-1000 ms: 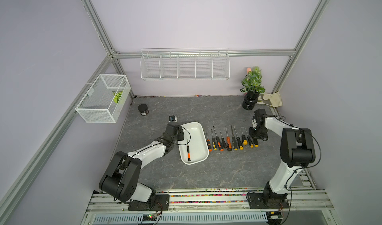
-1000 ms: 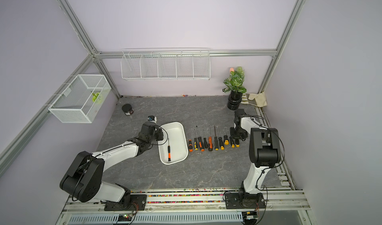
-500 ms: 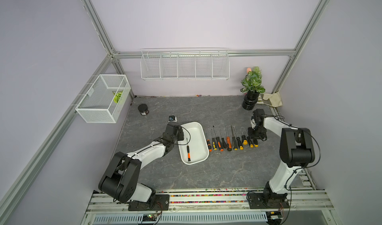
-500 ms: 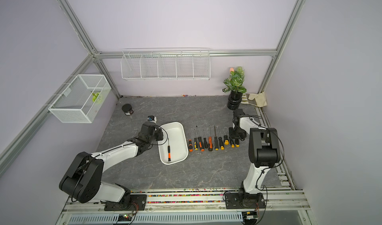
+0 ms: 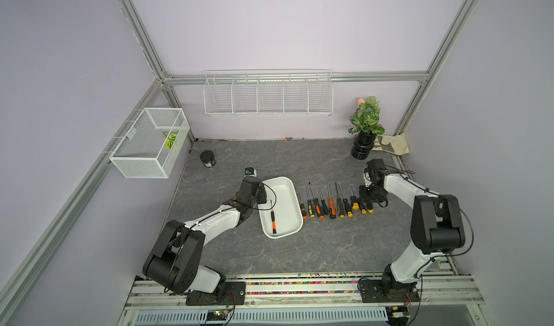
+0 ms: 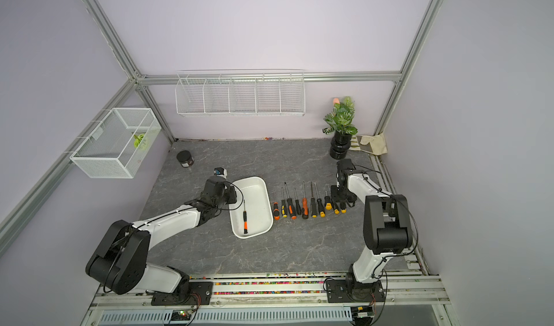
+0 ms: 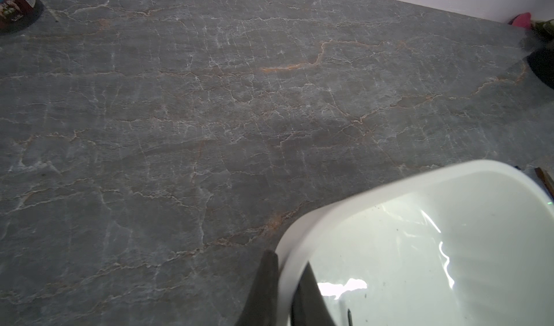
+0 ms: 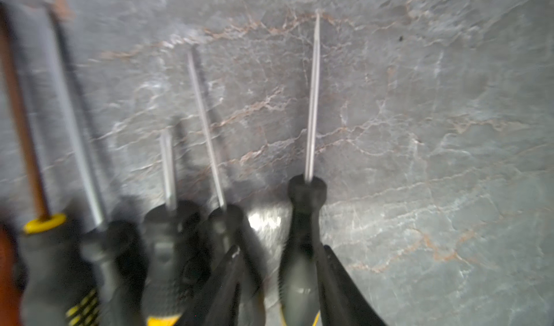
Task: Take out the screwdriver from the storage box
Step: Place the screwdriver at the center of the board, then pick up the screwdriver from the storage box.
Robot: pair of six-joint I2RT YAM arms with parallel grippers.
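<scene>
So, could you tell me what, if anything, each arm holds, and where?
Left fingers pinch the storage box by its rim; right fingers, open, only straddle a screwdriver handle.

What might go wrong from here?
1. The right gripper has open jaws straddling the end screwdriver; withdrawing may knock the row of screwdrivers.
2. The left gripper pinches the storage box rim; a tug could shift the box and roll the last screwdriver inside.
3. That screwdriver lies near the left gripper, so a reach may crowd it.
</scene>
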